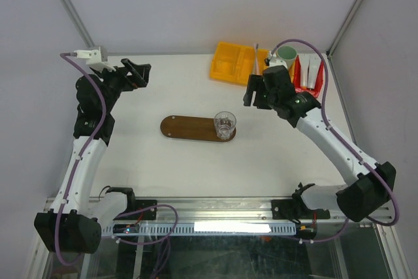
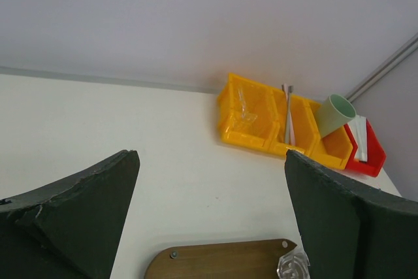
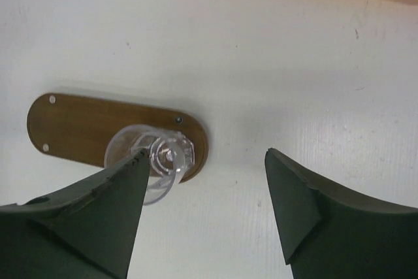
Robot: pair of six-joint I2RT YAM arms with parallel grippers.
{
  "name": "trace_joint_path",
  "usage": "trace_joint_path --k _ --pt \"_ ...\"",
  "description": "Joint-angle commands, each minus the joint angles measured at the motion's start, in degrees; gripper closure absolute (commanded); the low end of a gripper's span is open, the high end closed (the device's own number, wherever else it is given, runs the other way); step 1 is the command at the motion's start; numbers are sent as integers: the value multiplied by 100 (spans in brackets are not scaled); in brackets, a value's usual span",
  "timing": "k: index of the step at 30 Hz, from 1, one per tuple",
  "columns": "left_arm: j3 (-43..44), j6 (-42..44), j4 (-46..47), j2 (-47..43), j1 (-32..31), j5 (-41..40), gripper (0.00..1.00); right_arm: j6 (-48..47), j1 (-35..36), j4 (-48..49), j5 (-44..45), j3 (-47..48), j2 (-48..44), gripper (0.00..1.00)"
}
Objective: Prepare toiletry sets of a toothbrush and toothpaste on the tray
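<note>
One tray (image 1: 189, 127), one glass (image 1: 225, 124), two bins (image 1: 232, 63)

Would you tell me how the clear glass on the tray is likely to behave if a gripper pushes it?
The clear glass looks rigid and smooth, so a grip may slip on it. It stands upright at the tray's right end, near the edge, so a push could slide or tip it off. Possibly fragile too.
</note>
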Motion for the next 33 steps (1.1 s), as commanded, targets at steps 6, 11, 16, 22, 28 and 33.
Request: trace_joint_path --k 6,11,16,22,28,33 --pt "231 -547 437 453 85 935 1 -2 -813 1655 -896 1062 1795 20" --pt "291 -719 455 861 86 1237 1 19 -985 1573 -768 2596 3274 19" --pt "337 -930 570 1168 80 1701 1 -169 -1039 1029 -286 4523 4850 34" --pt "325 -876 567 1146 82 1674 1 -281 -1066 639 169 6355 6153 44" --pt "333 -867 570 1095 85 1679 1 -322 -1062 1127 337 6259 6456 45" --pt "336 -869 573 1089 80 1689 1 -386 -1017 1142 366 6620 6867 54"
